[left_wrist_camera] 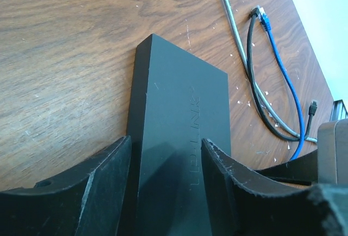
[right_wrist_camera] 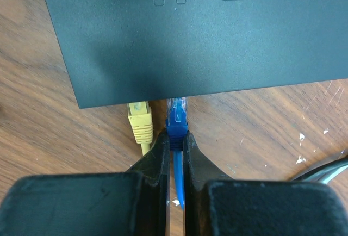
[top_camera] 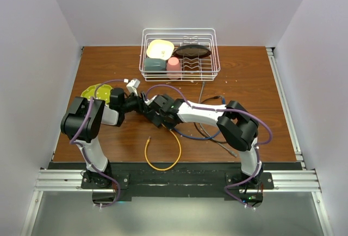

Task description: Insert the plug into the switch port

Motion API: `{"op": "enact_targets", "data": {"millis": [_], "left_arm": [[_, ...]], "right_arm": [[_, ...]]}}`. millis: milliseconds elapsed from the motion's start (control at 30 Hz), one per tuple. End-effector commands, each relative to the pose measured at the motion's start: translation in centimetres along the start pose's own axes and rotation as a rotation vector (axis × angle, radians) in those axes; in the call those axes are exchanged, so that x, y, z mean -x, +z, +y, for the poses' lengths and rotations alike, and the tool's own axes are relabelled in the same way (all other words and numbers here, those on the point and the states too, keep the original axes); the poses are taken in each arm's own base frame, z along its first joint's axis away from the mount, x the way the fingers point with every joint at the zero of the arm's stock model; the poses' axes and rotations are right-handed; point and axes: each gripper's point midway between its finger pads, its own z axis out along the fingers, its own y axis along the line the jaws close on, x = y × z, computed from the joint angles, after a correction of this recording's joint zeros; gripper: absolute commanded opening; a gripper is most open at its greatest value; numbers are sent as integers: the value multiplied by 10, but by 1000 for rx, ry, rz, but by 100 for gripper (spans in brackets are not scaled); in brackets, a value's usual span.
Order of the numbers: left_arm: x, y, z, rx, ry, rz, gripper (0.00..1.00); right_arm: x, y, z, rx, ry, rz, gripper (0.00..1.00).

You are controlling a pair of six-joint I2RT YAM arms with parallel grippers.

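One switch box (right_wrist_camera: 190, 35), two plugs (yellow plug (right_wrist_camera: 140, 120), blue plug (right_wrist_camera: 177, 117)), two tools (left tool (left_wrist_camera: 166, 141), right tool (right_wrist_camera: 175, 136)), one wire rack (top_camera: 179, 29).

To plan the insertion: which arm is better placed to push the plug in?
Right. The right gripper is shut on the blue plug, whose tip sits at the switch edge beside a yellow plug. The left gripper only straddles the switch, holding no plug.

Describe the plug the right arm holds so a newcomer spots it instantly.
Find the dark grey TP-LINK box mid-table. Two plugs meet one edge, side by side. The target is the blue plug, pinched in the right gripper; the yellow plug beside it is held by nothing.
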Motion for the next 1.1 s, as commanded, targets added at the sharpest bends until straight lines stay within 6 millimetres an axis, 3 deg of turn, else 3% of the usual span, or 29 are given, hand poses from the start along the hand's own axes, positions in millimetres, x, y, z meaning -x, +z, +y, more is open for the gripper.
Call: {"op": "enact_targets", "data": {"millis": [0, 333, 567, 833, 1067], "left_arm": [[8, -2, -16, -68, 49, -11, 56], [7, 1, -13, -62, 40, -9, 57], [6, 0, -12, -56, 39, -11, 59], [6, -1, -14, -67, 40, -15, 60], [4, -1, -15, -73, 36, -11, 58]], "right_arm": [[-12, 13, -2, -42, -2, 58, 0], [8, -14, -11, -63, 24, -23, 0], [9, -24, -14, -68, 33, -48, 0], [-1, -11, -15, -83, 25, -25, 0], [4, -2, -11, -75, 34, -33, 0]]}}
